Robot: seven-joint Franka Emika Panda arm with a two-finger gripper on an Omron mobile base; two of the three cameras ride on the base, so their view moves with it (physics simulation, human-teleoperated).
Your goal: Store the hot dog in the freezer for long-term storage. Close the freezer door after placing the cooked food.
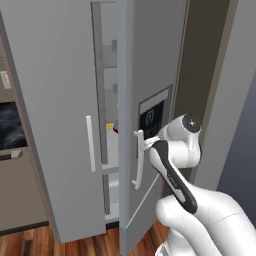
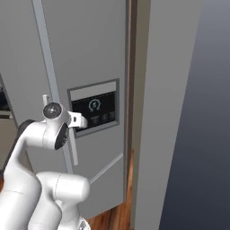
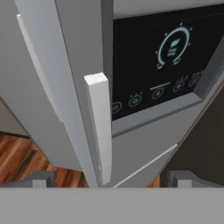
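In the left base view the freezer door [image 1: 145, 65] stands partly open in the middle of the frame. Its dark dispenser panel [image 1: 153, 116] sits near the middle, and its slim silver handle [image 1: 138, 159] runs down just left of that. Through the gap between this door and the plain grey door [image 1: 55, 100] on the left you can see into the freezer [image 1: 111, 150], with pale shelves inside. A tiny bit of yellow and red [image 1: 112, 128] peeks out at the edge of the gap. It is too small to tell if it is the hot dog. The white arm [image 1: 175, 165] comes up from the lower right and reaches toward the handle.

The right base view looks at the door from the other side, so the gap and the inside of the freezer are hidden. Here the panel [image 2: 95, 110] faces the camera, and the arm's hand covers part of the handle [image 2: 72, 152] at the left.

The hand view is very close. The handle [image 3: 99, 127] stands upright in the middle and the panel [image 3: 166, 57] glows at the upper right. The gripper [image 3: 111, 181] has its two dark fingertips [image 3: 39, 180] far apart at the bottom, spread wide with the handle between them and not squeezing it. Brown wood floor [image 3: 22, 157] shows at the lower left.
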